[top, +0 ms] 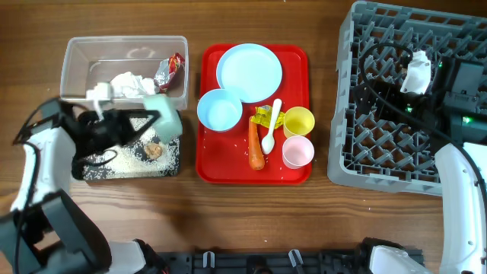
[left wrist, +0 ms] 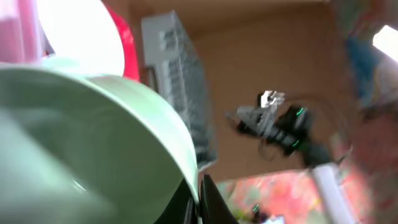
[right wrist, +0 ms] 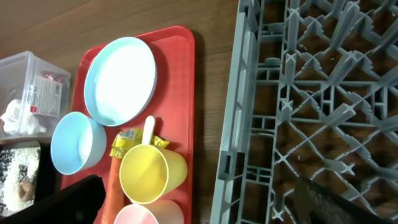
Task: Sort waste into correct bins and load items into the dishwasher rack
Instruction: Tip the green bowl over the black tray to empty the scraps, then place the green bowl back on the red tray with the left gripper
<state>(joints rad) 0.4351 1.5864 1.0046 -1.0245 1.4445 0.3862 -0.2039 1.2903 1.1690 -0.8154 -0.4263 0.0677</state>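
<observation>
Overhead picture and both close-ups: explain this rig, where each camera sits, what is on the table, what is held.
Two robot arms stand at a table. One camera looks down from above; one rides on each wrist. The left gripper is shut on a pale bowl, tilted over the black tray of rice. The right gripper hangs open above the grey rack. The red tray carries a plate, second bowl, yellow cup, pink cup, spoon and carrot. The clear tub holds a napkin.
</observation>
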